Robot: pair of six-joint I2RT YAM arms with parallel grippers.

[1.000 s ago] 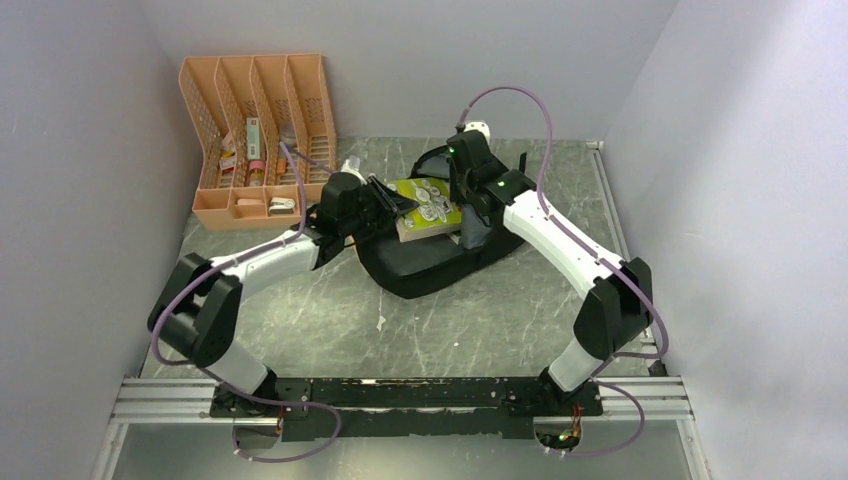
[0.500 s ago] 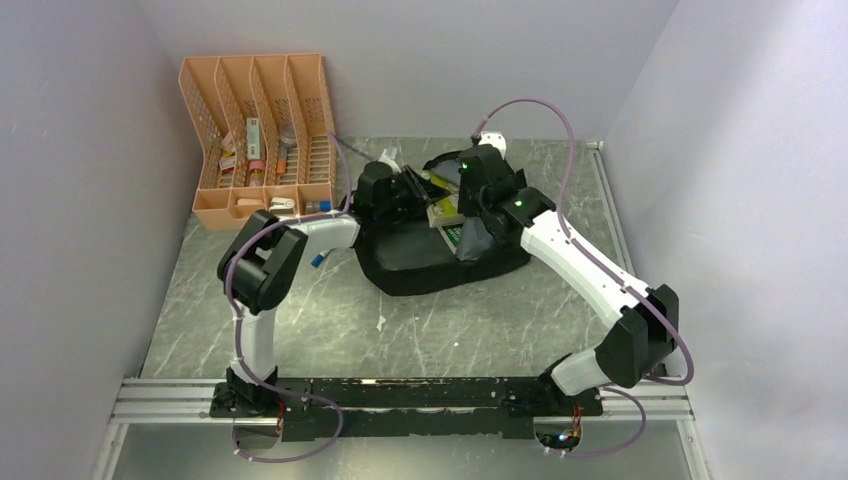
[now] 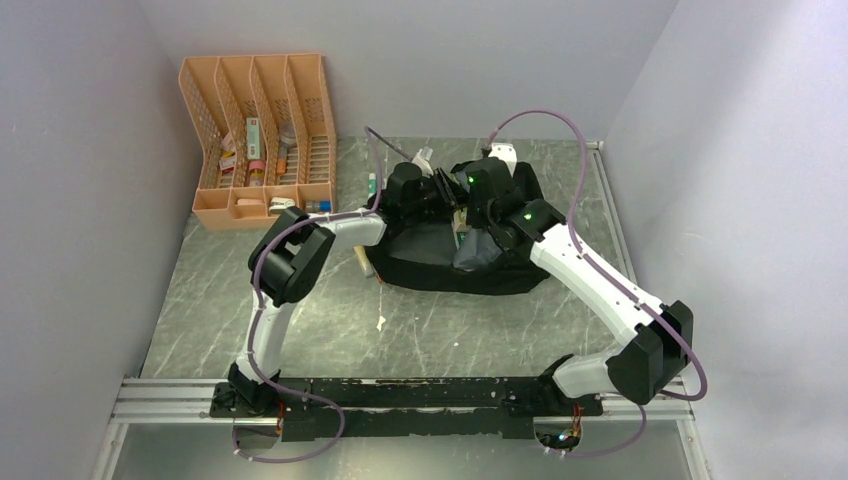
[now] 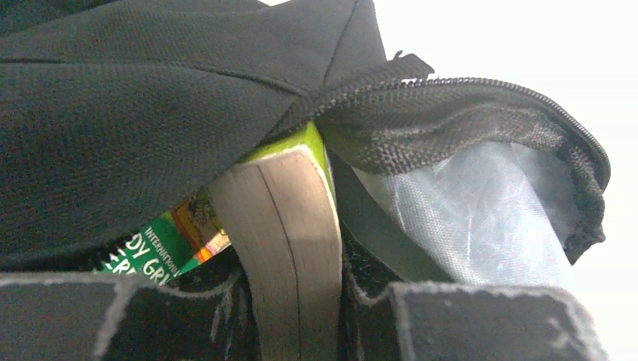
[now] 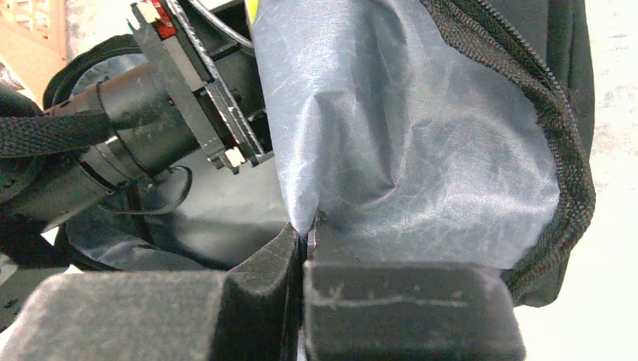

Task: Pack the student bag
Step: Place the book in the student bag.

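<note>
The left gripper (image 4: 297, 316) pinches a thick book (image 4: 290, 226) across its page edge. The book's green cover shows, and its top end is tucked under the black flap of the student bag (image 4: 135, 113). The right gripper (image 5: 305, 259) is pressed together on a fold of the bag's grey lining (image 5: 406, 150), which rises above the fingers beside the zipper (image 5: 560, 128). Seen from above, both arms meet over the bag's opening. The bag lies toward the far middle of the marble table (image 3: 300, 320), with an orange mesh organiser (image 3: 255, 130) close by at the far left.
</note>
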